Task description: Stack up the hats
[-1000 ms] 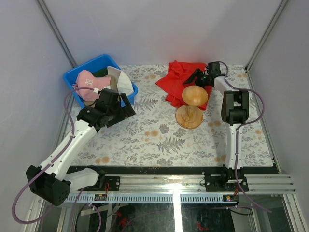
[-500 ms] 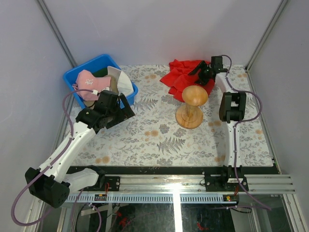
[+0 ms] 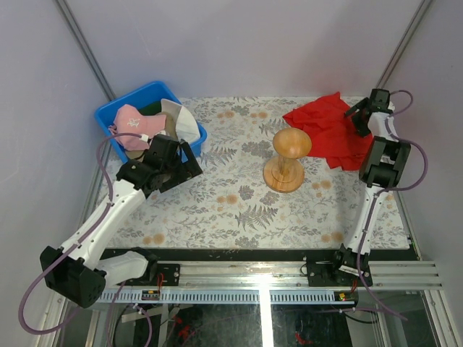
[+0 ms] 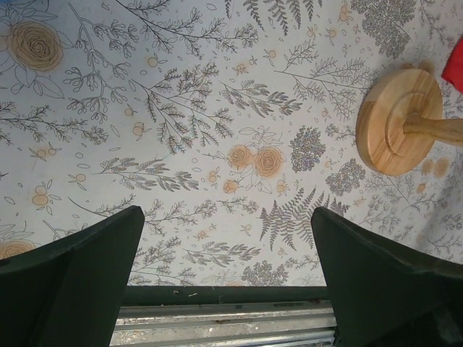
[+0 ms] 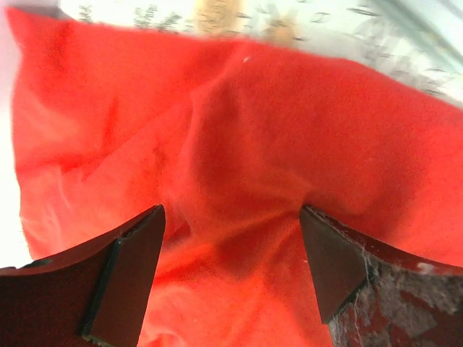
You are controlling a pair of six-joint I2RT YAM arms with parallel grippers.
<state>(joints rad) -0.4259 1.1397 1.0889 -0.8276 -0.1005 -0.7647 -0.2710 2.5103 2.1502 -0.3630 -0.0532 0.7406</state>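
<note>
The hats lie together in a blue bin [image 3: 106, 113] at the far left: a pink one [image 3: 132, 121], a white one [image 3: 182, 120], a sliver of dark green [image 3: 151, 108] and a bit of tan [image 3: 171, 129]. My left gripper [image 3: 189, 160] is open and empty, just in front of and to the right of the bin, above the floral cloth; in the left wrist view [image 4: 224, 282] only the table shows between its jaws. My right gripper [image 3: 359, 116] is at the far right, jaws apart over bunched red cloth [image 5: 239, 166]. No hat shows in either wrist view.
A wooden mushroom-shaped stand [image 3: 287, 159] stands at the table's middle right; its base also shows in the left wrist view [image 4: 399, 121]. The red cloth [image 3: 329, 130] lies spread at the far right corner. A metal rail [image 3: 260, 271] runs along the near edge.
My right gripper has swung from behind the stand to the far right corner, and the red cloth has moved right with it. My left gripper has barely moved.
</note>
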